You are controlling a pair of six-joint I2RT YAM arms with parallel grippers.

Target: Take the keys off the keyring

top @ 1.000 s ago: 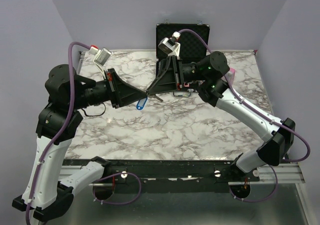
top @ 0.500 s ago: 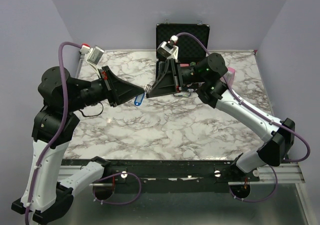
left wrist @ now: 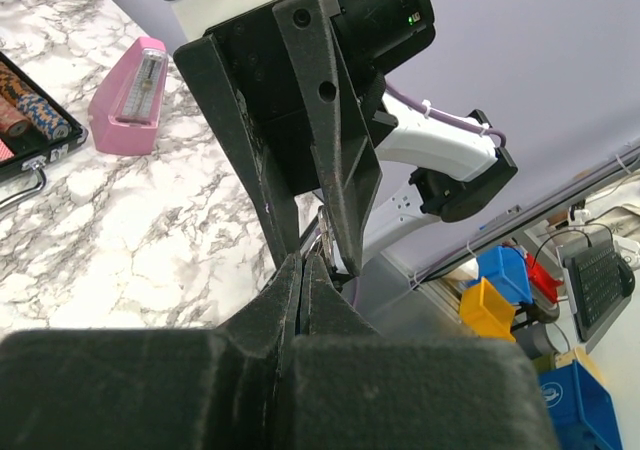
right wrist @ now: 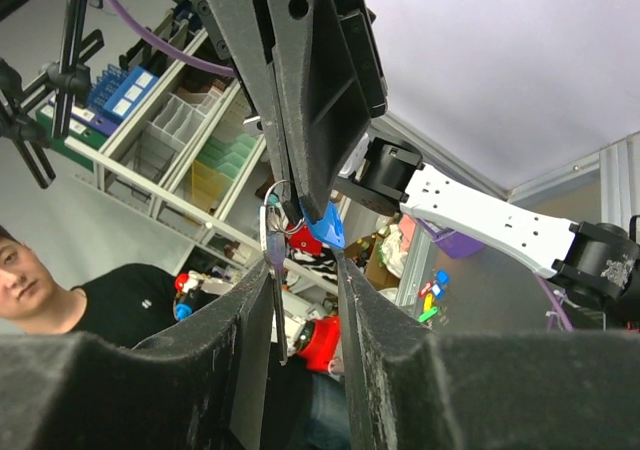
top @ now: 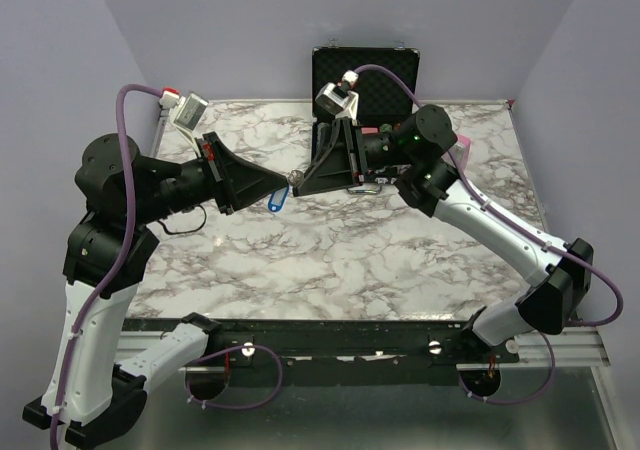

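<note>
Both grippers meet tip to tip above the marble table's back middle. My left gripper (top: 289, 179) is shut on the thin silvery keyring (top: 293, 178), which shows as a sliver of metal (left wrist: 325, 232) just past its pinched fingertips (left wrist: 303, 262). The blue key (top: 279, 202) tag hangs below the tips. In the right wrist view the keyring (right wrist: 278, 192) and the blue tag (right wrist: 326, 230) hang from the left gripper's tips. A metal key (right wrist: 275, 270) hangs between my right gripper's (right wrist: 303, 262) parted fingers, against one finger. My right gripper (top: 299, 187) is open.
An open black chip case (top: 365, 70) stands at the back behind the right arm; its edge with chips shows in the left wrist view (left wrist: 20, 110). A pink wedge-shaped object (top: 462, 148) sits at the back right, also seen in the left wrist view (left wrist: 130, 85).
The left gripper with the keyring has shifted slightly, and the right gripper has stayed about in place. The blue tag has moved with the left gripper. Little has changed in the last half second.
</note>
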